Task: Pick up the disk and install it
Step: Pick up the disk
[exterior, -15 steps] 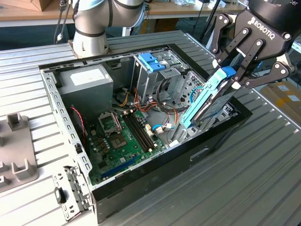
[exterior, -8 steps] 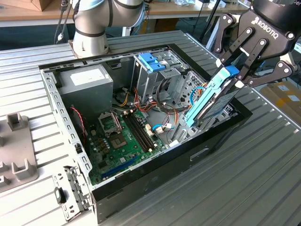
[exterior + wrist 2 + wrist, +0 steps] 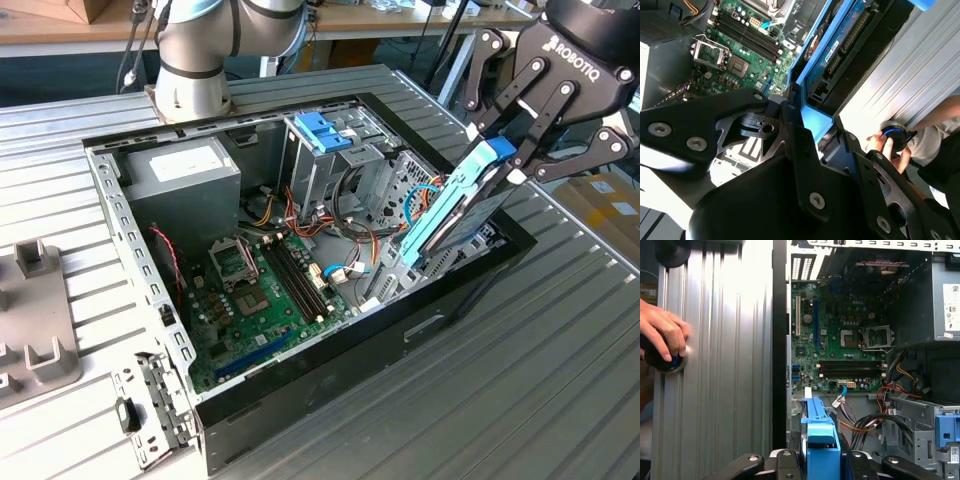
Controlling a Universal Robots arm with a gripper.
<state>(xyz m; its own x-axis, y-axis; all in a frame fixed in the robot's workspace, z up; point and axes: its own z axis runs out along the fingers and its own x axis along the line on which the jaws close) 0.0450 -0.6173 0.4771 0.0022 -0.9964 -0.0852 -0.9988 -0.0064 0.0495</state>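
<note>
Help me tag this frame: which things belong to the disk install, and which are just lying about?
Job: the disk, tilted, clamped in the gripper; the open computer case.
Lying about: grey fixture blocks; a person's hand on a knob.

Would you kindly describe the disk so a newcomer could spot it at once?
Find the open computer case. At its side on the exterior view's right, the gripper holds the disk tilted on edge. Unlike the blue bracket atop the cage, it is flat and blue-framed.

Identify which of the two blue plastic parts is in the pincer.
The carrier framing the disk, held tilted by the pincer. The other, the bracket, sits atop the cage, untouched.
</note>
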